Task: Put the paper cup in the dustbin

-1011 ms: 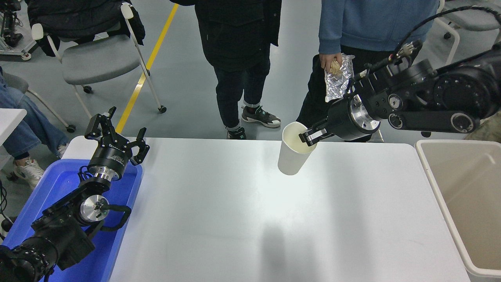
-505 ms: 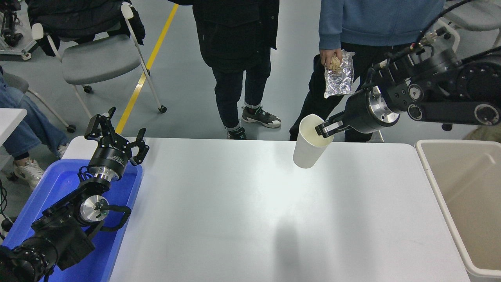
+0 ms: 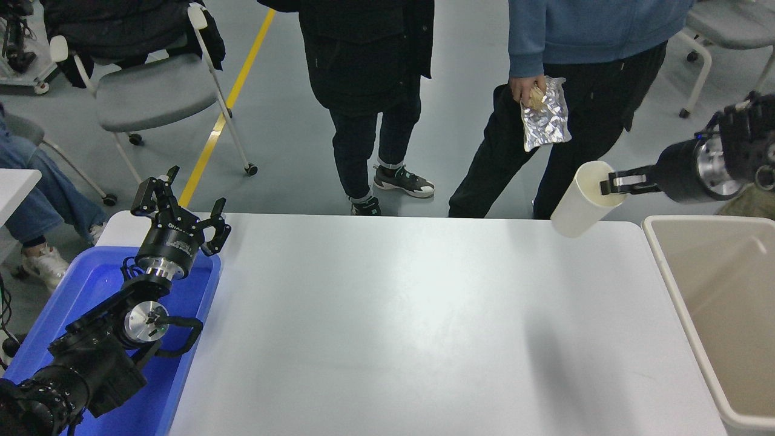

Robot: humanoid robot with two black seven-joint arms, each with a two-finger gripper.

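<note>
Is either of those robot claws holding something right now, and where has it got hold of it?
Yes. The right gripper holds the paper cup by its rim, tilted, in the air. The left gripper holds nothing.

We look from one high head camera on the robot's side, facing forward and down across the white surface (image 3: 387, 315) toward its far edge.
</note>
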